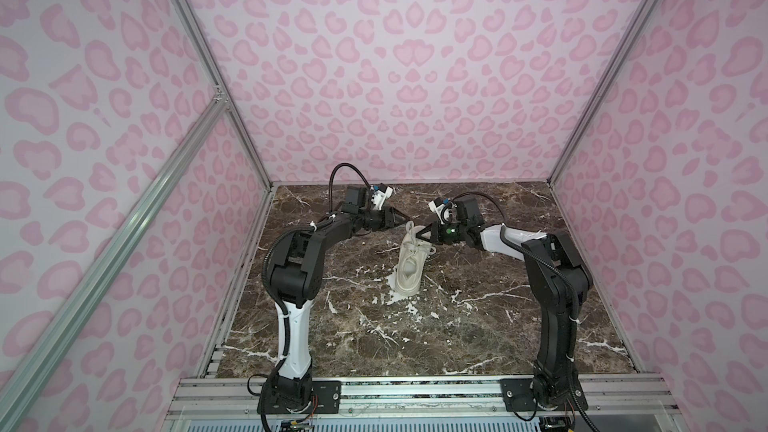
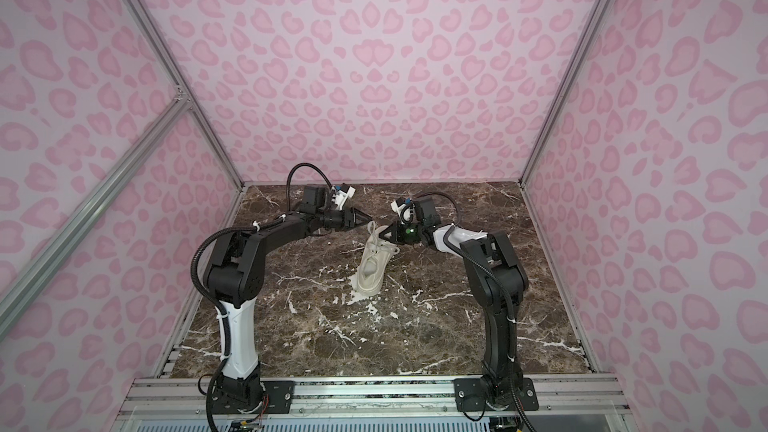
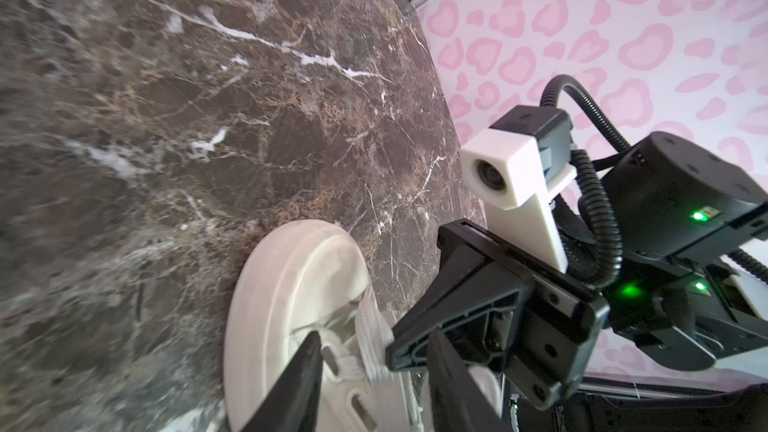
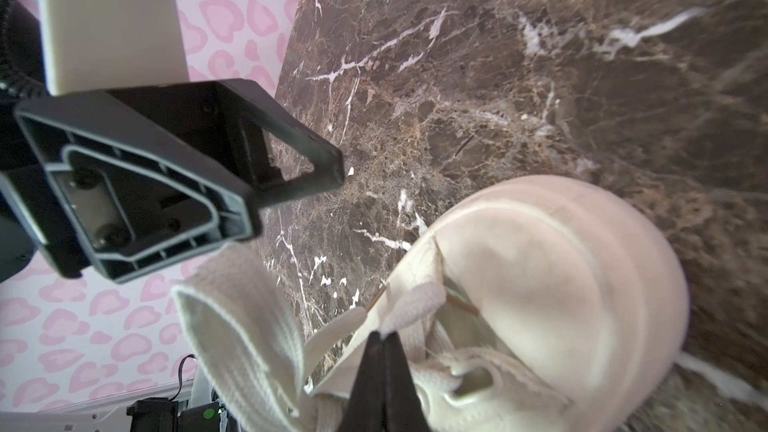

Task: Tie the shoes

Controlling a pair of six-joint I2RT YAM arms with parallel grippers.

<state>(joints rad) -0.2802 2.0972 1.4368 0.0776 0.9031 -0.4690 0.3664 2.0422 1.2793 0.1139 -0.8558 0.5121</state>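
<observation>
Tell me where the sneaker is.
In both top views the cream sneaker sits centred on the marble table, toe toward the back wall, its toe end between the left gripper and right gripper.

- Marble surface (image 3: pixel 208 118): dark brown, white-veined. Two back corners show, where its edges meet the pink-patterned walls (image 3: pixel 623 35).
- Sneaker (image 3: pixel 299 284): cream, thick-soled, toe end resting on the surface, in from the walled edge.
- Lace (image 3: pixel 368 326): flat, pale, rising off the upper.
- Left gripper (image 3: pixel 376 338): black fingers apart, over the laced upper.
- Right gripper (image 3: pixel 399 347): black, tip against the lace, carrying a white camera housing (image 3: pixel 498 164).
</observation>
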